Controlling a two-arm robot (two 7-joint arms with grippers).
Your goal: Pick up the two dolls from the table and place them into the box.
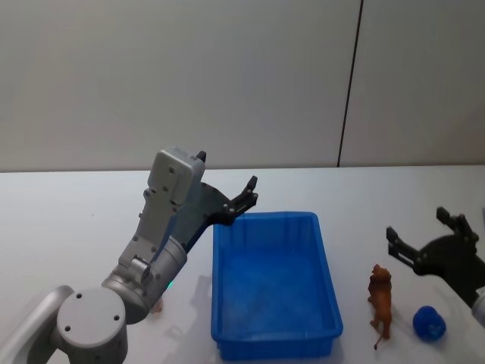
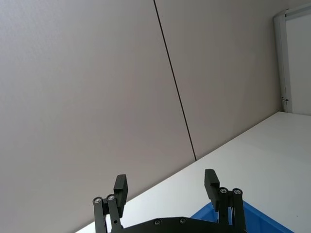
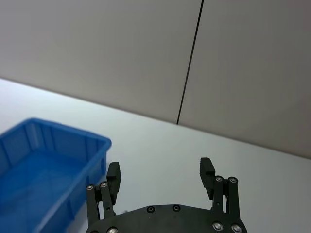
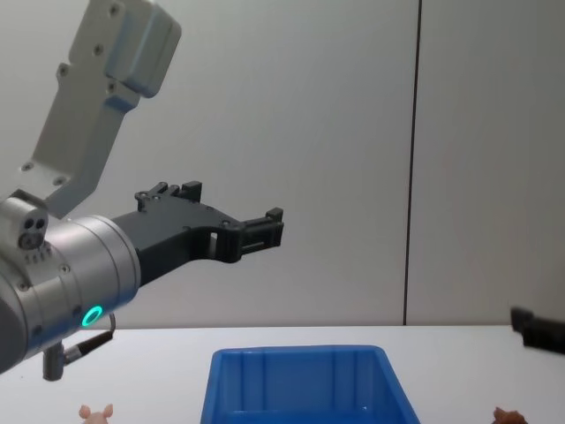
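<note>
We find the box [image 1: 280, 217] open from above, its floor bare. Our left claw [image 1: 241, 201] hangs over its far left corner. On the desk [image 1: 76, 220], the brown doll [image 1: 381, 298] stands between the box's right wall and a blue ball [image 1: 429, 322], near both.

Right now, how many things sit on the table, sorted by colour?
Blue: 2, the box and a small round object
Reddish-brown: 1, the brown doll
Pink: 1, the pink doll
Total: 4
</note>
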